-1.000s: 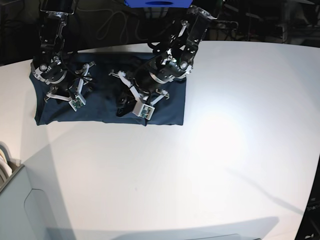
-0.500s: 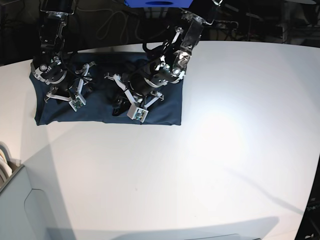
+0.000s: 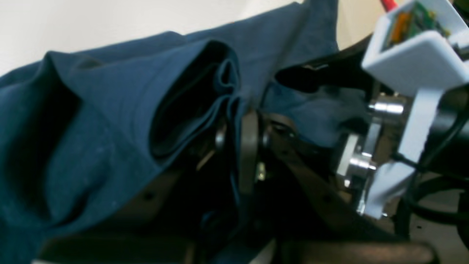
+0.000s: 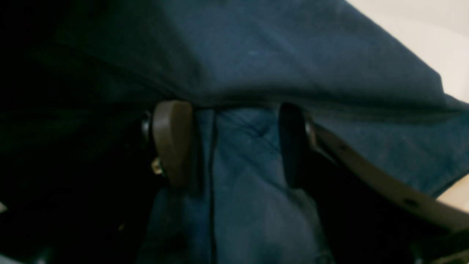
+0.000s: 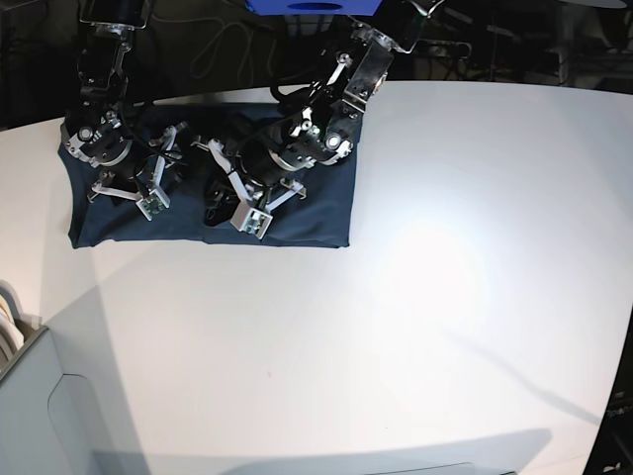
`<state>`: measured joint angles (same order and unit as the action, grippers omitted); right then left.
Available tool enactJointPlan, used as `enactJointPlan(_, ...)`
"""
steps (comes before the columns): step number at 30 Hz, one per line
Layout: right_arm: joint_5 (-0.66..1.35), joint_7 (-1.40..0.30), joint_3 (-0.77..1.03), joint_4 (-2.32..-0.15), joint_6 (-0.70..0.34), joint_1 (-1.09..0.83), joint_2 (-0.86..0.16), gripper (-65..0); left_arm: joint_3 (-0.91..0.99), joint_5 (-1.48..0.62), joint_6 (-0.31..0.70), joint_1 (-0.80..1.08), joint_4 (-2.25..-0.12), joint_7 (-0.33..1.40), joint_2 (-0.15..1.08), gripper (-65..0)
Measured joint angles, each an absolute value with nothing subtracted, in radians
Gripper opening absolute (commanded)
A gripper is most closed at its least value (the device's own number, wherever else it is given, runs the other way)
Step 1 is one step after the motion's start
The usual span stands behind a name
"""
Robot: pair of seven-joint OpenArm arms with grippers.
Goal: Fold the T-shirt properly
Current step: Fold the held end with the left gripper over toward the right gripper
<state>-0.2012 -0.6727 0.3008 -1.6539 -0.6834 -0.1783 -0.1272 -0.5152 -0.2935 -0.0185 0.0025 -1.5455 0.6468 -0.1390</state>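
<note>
Desk: a bare white surface is filling the near part of the base view; the T-shirt is lying toward its far left corner.
T-shirt: the dark navy cloth is lying in a flattened band on the desk, with both arms working on top of it.
Left end effector: it is raised over the middle of the T-shirt, its jaws nearly together and pinching a bunched fold of T-shirt cloth, as the left wrist view is showing.
Right end effector: it is sitting on the left part of the T-shirt, beside the left end effector; its jaws are standing wide apart, with flat T-shirt cloth lying between the two fingers and nothing gripped.
Writing: no label, brand or lettering is showing readably on the T-shirt.
Blue object: it is sitting beyond the T-shirt at the far edge, cut off by the frame.
</note>
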Motion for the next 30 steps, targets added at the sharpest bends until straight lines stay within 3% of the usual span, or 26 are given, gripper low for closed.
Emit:
enactJointPlan(26, -0.202, -0.673, 0.301, -1.654, -0.683, -0.178, -0.127, -29.6, -0.52, -0.295, -0.019, -0.048, -1.478, 0.646, -0.139, -65.0)
enactJointPlan(30, -0.201, -0.673, 0.301, -1.654, -0.683, -0.178, -0.127, -29.6, -0.52, -0.295, -0.019, -0.047, -1.483, 0.648, -0.139, -51.7)
